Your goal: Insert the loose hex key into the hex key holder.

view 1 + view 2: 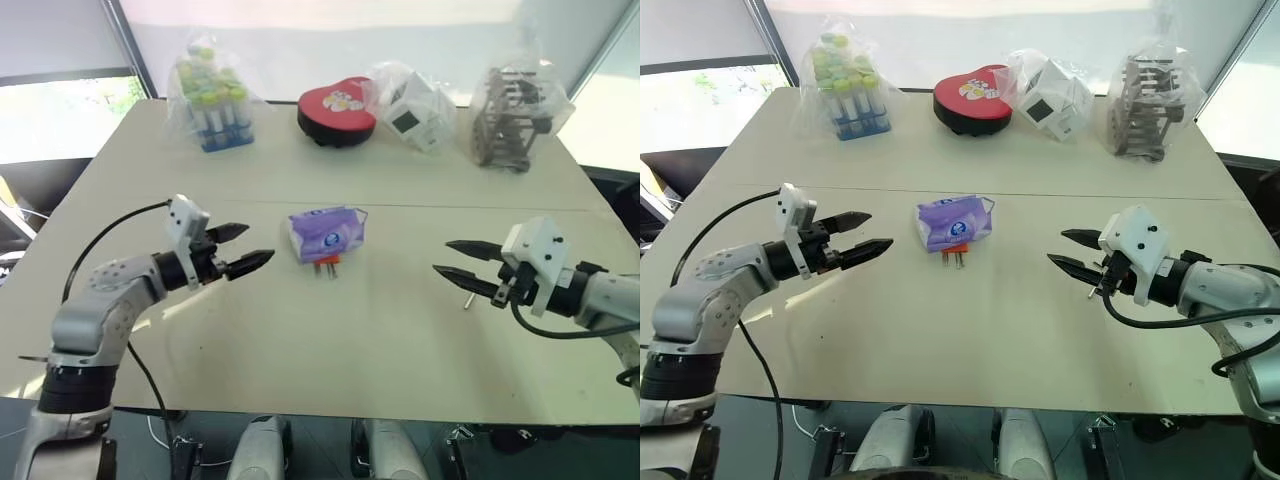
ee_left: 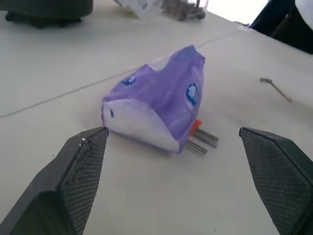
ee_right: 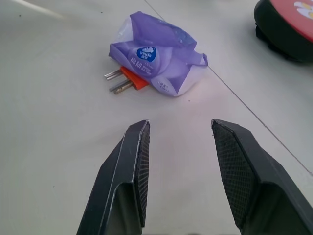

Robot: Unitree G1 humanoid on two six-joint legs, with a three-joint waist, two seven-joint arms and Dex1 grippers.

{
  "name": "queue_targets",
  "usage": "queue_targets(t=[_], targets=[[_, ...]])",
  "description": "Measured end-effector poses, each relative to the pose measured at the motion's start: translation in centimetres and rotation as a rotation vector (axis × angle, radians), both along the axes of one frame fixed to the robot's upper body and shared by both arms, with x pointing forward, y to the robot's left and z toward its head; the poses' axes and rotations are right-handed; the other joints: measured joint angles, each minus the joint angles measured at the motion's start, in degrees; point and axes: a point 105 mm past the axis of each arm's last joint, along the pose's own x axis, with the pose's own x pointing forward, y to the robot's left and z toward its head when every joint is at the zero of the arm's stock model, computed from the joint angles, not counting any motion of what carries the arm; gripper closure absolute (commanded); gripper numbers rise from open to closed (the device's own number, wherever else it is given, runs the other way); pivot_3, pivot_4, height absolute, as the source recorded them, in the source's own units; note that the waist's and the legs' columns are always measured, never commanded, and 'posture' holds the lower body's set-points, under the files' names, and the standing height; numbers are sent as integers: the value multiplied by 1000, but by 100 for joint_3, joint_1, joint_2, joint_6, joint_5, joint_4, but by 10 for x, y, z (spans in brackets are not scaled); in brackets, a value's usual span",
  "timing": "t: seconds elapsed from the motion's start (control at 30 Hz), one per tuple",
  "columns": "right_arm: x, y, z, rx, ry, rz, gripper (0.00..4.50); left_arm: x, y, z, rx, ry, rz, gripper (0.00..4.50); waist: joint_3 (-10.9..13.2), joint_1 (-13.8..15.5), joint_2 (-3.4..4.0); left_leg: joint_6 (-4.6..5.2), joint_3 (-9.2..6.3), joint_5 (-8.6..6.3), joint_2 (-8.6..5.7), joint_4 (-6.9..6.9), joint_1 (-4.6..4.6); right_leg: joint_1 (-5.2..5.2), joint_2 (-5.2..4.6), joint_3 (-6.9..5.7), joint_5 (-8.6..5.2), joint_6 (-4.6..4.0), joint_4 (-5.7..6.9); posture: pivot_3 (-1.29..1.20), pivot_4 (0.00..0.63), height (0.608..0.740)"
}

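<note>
Pale table [image 1: 300,330], seam line across the middle.

Centre of table: purple-and-white pouch [image 1: 326,231] lying on its side. Orange hex key holder [image 3: 133,78] tucked under the pouch's near edge, partly covered, resting on the table. Short metal keys poking out of the holder toward the near side of the table.

Loose hex key [image 2: 275,87] flat on the table, well apart from holder and pouch, off to the right. In the left eye view, seen as a thin grey rod [image 1: 466,297] just below the right gripper's fingertips. Contact between the two: none; nothing seen between the jaws.

Left gripper [image 1: 243,249] hovering above the table, left of the pouch, pointing toward it. Jaws wide apart, nothing between them. Not touching the pouch.

Right gripper [image 1: 453,259] hovering right of the pouch, pointing left toward it. Jaws partly apart, empty in the wrist view; pouch and holder ahead of the fingers [image 3: 132,166], clear gap between.

Far edge of table, left to right: bag of small bottles with green caps [image 1: 211,95], red heart-shaped box [image 1: 336,110], white cube in a clear bag [image 1: 414,108], dark wooden frame in a clear bag [image 1: 510,115]. All well apart from both grippers.
</note>
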Motion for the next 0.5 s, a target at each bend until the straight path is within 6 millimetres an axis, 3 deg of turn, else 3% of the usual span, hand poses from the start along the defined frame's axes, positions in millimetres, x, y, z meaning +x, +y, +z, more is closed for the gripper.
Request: queue_targets(t=[0.2, 0.5], targets=[[1, 3, -3, 20, 1, -3, 2445, 24, -29, -2, -44, 45, 10, 29, -1, 10, -1, 0, -1, 0, -3, 1, 1, 4, 1, 0, 10, 18, 0, 0, 150, 740], [0, 8, -7, 28, -1, -10, 2445, 61, -63, -39, 4, 197, 115, 29, 1, -2, -4, 0, -2, 0, -3, 1, 1, 3, 3, -1, 12, 21, 1, 0, 150, 740]])
